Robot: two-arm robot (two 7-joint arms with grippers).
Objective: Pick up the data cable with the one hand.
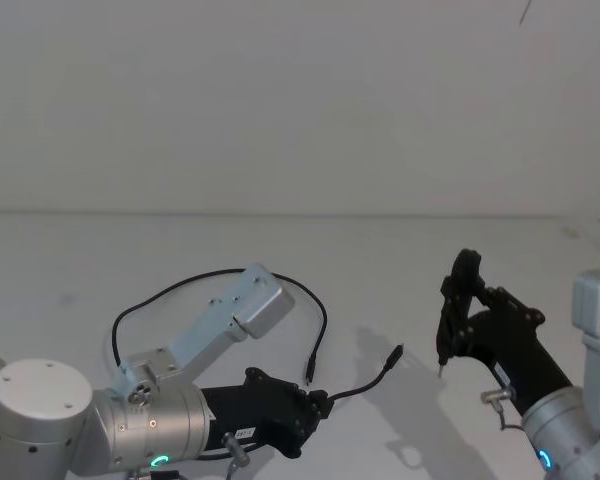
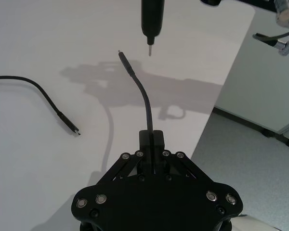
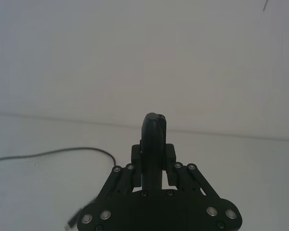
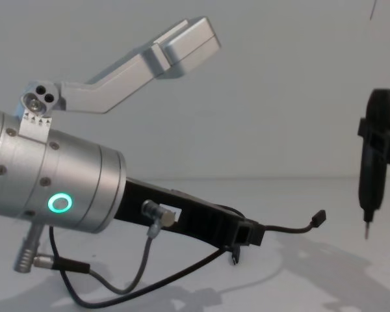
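The data cable (image 1: 180, 285) is thin and black, and it loops across the white table. My left gripper (image 1: 320, 405), the flat black one on the silver cylinder with the green ring, is shut on the cable near one end. That end rises off the table past the fingers, its plug (image 1: 396, 352) pointing toward the right arm. The left wrist view shows the cable (image 2: 143, 94) arching out of the left gripper (image 2: 151, 137), while the other plug (image 2: 75, 131) lies flat on the table. My right gripper (image 1: 470, 308) hangs over the table at the right, shut on a slim black tool (image 4: 370, 175) with a metal tip.
The white table (image 2: 33, 163) ends at an edge (image 2: 226, 82) on the side nearest me, with floor below. A silver bracket (image 1: 230, 315) on my left wrist overhangs the cable loop. A grey lead (image 4: 149, 279) hangs under the left wrist. A white wall stands behind.
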